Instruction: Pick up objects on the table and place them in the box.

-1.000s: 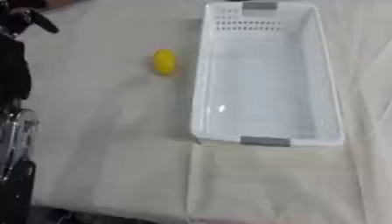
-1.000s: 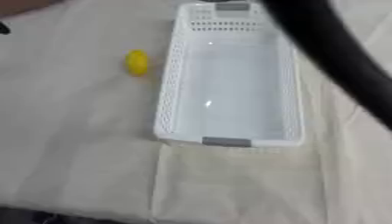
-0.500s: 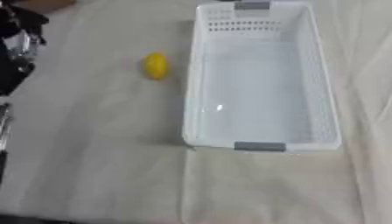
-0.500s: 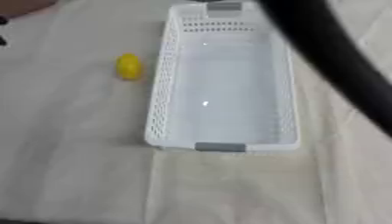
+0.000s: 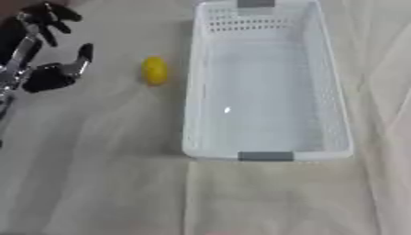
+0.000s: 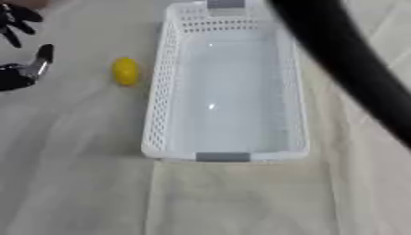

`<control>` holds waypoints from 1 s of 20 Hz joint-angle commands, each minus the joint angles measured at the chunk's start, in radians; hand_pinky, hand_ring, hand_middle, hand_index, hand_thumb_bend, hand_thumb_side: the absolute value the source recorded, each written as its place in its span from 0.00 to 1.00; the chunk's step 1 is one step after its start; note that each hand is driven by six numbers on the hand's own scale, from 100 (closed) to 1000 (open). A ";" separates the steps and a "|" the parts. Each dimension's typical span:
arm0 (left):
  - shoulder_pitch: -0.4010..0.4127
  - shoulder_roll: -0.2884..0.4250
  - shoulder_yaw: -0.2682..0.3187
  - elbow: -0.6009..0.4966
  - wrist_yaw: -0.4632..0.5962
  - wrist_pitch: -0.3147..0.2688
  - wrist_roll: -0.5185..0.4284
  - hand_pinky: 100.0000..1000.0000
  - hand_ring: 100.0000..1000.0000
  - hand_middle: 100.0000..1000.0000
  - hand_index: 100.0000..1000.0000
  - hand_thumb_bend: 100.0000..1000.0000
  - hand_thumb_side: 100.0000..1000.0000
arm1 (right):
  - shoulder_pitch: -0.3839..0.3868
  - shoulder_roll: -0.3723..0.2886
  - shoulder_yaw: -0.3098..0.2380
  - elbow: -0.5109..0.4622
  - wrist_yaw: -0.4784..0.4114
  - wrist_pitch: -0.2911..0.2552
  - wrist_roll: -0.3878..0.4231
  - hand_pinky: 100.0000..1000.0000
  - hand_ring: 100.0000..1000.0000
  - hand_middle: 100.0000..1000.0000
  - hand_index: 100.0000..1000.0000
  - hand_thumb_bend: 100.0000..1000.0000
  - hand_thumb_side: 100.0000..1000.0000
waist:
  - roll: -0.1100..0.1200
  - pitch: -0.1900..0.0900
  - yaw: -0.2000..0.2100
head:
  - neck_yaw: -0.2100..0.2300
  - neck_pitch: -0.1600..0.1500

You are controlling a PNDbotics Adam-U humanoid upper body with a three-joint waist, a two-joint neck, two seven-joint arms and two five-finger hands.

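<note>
Left hand point(image 5: 50, 69) at far left, fingers spread wide, thumb raised; holding nothing, touching nothing. Lemon point(image 5: 154, 70) on the cloth point(image 5: 96, 174), just right of the hand but apart from it, just left of the box point(image 5: 265, 156). White slotted box lengthwise, near to far, grey handle at each end, nothing inside. Black arm point(image 6: 353, 78), seen only in the right eye view, crossing diagonally over the box's right side; right hand out of view. Compared with half a second earlier: left hand further into view and closer to the lemon; lemon and box unmoved relative to each other.
</note>
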 commanded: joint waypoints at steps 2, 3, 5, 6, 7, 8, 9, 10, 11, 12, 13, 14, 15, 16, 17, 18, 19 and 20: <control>-0.040 0.021 -0.018 0.038 -0.041 -0.030 0.004 0.35 0.59 0.69 0.77 0.00 0.50 | 0.004 0.001 -0.005 -0.003 0.009 0.008 -0.001 0.40 0.52 0.62 0.69 0.00 0.86 | 0.003 -0.006 -0.003 | 0.008 -0.021; -0.047 0.018 -0.024 0.046 -0.047 -0.034 0.003 0.35 0.59 0.69 0.77 0.00 0.50 | 0.003 0.002 -0.005 -0.003 0.011 0.010 -0.001 0.40 0.52 0.62 0.69 0.00 0.86 | 0.004 -0.005 -0.004 | 0.008 -0.021; -0.061 0.012 -0.033 0.065 -0.057 -0.042 0.001 0.35 0.58 0.69 0.77 0.00 0.50 | 0.002 0.003 -0.005 -0.003 0.013 0.013 -0.002 0.40 0.52 0.62 0.69 0.00 0.86 | 0.005 -0.003 -0.006 | 0.008 -0.022; -0.069 0.008 -0.037 0.077 -0.062 -0.044 0.001 0.35 0.58 0.69 0.77 0.00 0.50 | 0.001 0.003 -0.005 -0.003 0.014 0.014 -0.002 0.40 0.52 0.62 0.69 0.00 0.86 | 0.006 -0.002 -0.006 | 0.008 -0.023; -0.077 0.004 -0.040 0.088 -0.066 -0.047 0.001 0.35 0.58 0.69 0.77 0.00 0.50 | 0.001 0.003 -0.005 -0.003 0.015 0.015 -0.002 0.40 0.52 0.62 0.69 0.00 0.86 | 0.006 -0.001 -0.007 | 0.008 -0.024; -0.085 -0.001 -0.042 0.099 -0.070 -0.048 0.001 0.35 0.58 0.69 0.77 0.00 0.51 | 0.000 0.003 -0.005 -0.003 0.016 0.016 -0.002 0.40 0.52 0.62 0.69 0.00 0.86 | 0.007 -0.001 -0.008 | 0.008 -0.025; -0.094 -0.006 -0.045 0.110 -0.075 -0.050 0.001 0.35 0.58 0.69 0.77 0.00 0.51 | 0.000 0.003 -0.005 -0.003 0.017 0.017 -0.002 0.40 0.52 0.62 0.69 0.00 0.86 | 0.007 0.000 -0.009 | 0.008 -0.026; -0.103 -0.012 -0.048 0.119 -0.080 -0.052 0.001 0.35 0.58 0.69 0.77 0.00 0.51 | 0.000 0.003 -0.005 -0.003 0.018 0.017 -0.002 0.40 0.52 0.62 0.69 0.00 0.86 | 0.008 0.000 -0.010 | 0.008 -0.028; -0.112 -0.017 -0.051 0.129 -0.086 -0.054 0.000 0.35 0.58 0.69 0.77 0.00 0.51 | -0.001 0.003 -0.005 -0.004 0.018 0.018 -0.002 0.40 0.52 0.62 0.69 0.00 0.86 | 0.008 0.001 -0.011 | 0.008 -0.029; -0.122 -0.022 -0.055 0.138 -0.092 -0.057 0.000 0.35 0.58 0.69 0.77 0.00 0.51 | -0.001 0.003 -0.005 -0.004 0.019 0.019 -0.001 0.40 0.52 0.62 0.69 0.00 0.86 | 0.009 0.001 -0.013 | 0.009 -0.030; -0.132 -0.028 -0.059 0.148 -0.099 -0.059 -0.002 0.35 0.58 0.69 0.77 0.00 0.51 | -0.001 0.003 -0.005 -0.004 0.020 0.019 -0.001 0.40 0.52 0.62 0.69 0.00 0.86 | 0.010 0.002 -0.014 | 0.009 -0.032; -0.141 -0.034 -0.063 0.157 -0.105 -0.062 -0.003 0.35 0.58 0.69 0.77 0.00 0.51 | -0.002 0.003 -0.005 -0.005 0.021 0.020 -0.001 0.40 0.52 0.62 0.69 0.00 0.86 | 0.011 0.003 -0.015 | 0.009 -0.033; -0.150 -0.039 -0.067 0.166 -0.111 -0.065 -0.003 0.35 0.58 0.69 0.77 0.00 0.51 | -0.002 0.003 -0.005 -0.005 0.022 0.021 -0.001 0.40 0.52 0.62 0.69 0.00 0.86 | 0.012 0.004 -0.016 | 0.008 -0.034; -0.158 -0.044 -0.071 0.175 -0.118 -0.068 -0.004 0.35 0.58 0.69 0.77 0.00 0.51 | -0.003 0.002 -0.005 -0.005 0.023 0.022 -0.001 0.40 0.52 0.62 0.69 0.00 0.86 | 0.013 0.004 -0.018 | 0.008 -0.035; -0.166 -0.049 -0.075 0.184 -0.125 -0.071 -0.005 0.35 0.58 0.69 0.77 0.00 0.51 | -0.003 0.002 -0.005 -0.005 0.024 0.023 -0.001 0.40 0.52 0.62 0.69 0.00 0.86 | 0.013 0.005 -0.019 | 0.008 -0.036; -0.174 -0.053 -0.079 0.194 -0.132 -0.075 -0.006 0.35 0.58 0.69 0.77 0.00 0.50 | -0.004 0.002 -0.005 -0.005 0.025 0.024 0.000 0.40 0.52 0.62 0.69 0.00 0.86 | 0.014 0.006 -0.020 | 0.009 -0.036; -0.183 -0.058 -0.085 0.204 -0.139 -0.078 -0.007 0.35 0.58 0.69 0.77 0.00 0.50 | -0.005 0.002 -0.005 -0.006 0.027 0.025 0.000 0.40 0.52 0.62 0.69 0.00 0.85 | 0.015 0.007 -0.021 | 0.009 -0.037; -0.191 -0.062 -0.089 0.214 -0.147 -0.082 -0.008 0.35 0.58 0.69 0.77 0.00 0.50 | -0.005 0.002 -0.005 -0.006 0.028 0.026 0.000 0.40 0.52 0.62 0.69 0.00 0.86 | 0.016 0.008 -0.022 | 0.009 -0.037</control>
